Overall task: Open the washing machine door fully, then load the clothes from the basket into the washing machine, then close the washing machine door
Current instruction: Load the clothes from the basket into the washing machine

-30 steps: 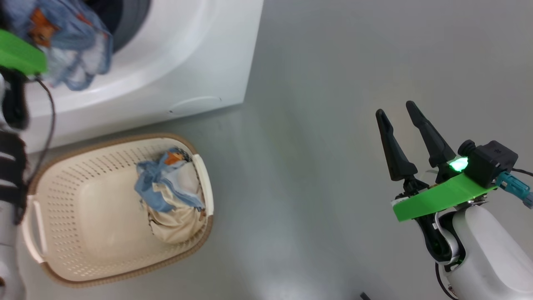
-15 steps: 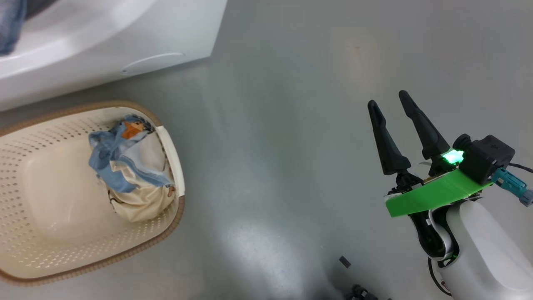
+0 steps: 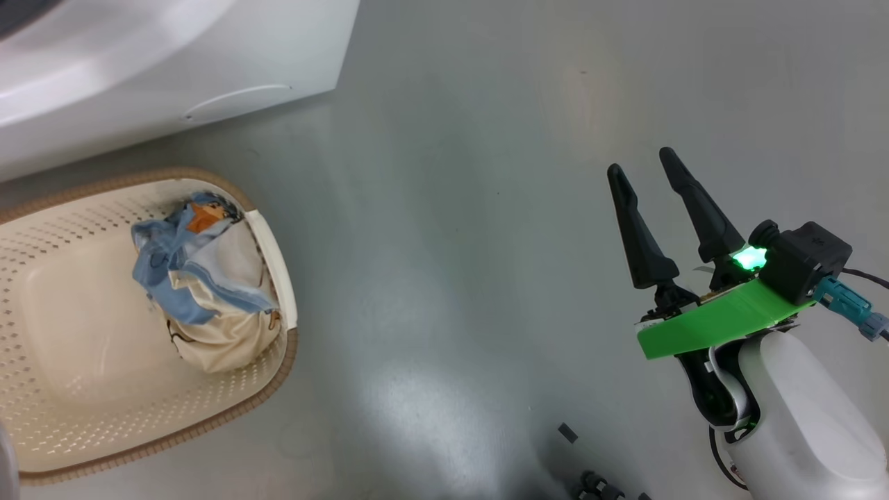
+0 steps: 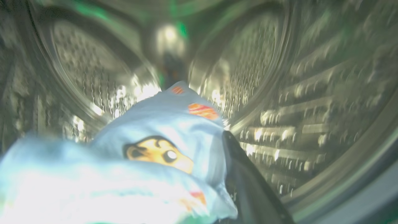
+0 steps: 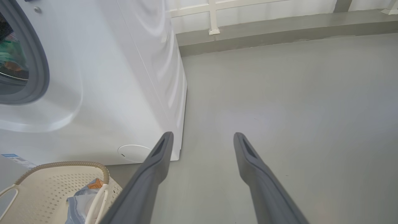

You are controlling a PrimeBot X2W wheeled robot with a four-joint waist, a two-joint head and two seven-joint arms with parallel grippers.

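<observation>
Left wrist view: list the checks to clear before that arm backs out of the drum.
1. Garment inside the drum: ok. The light blue garment lies within the steel drum.
2. Grip released: cannot tell. Cloth hides one finger and lies against the other finger.
3. Right gripper out of the way: ok. It is open and empty over the floor.
4. Basket emptied: not ok. A blue-and-cream bundle lies in the basket.
</observation>
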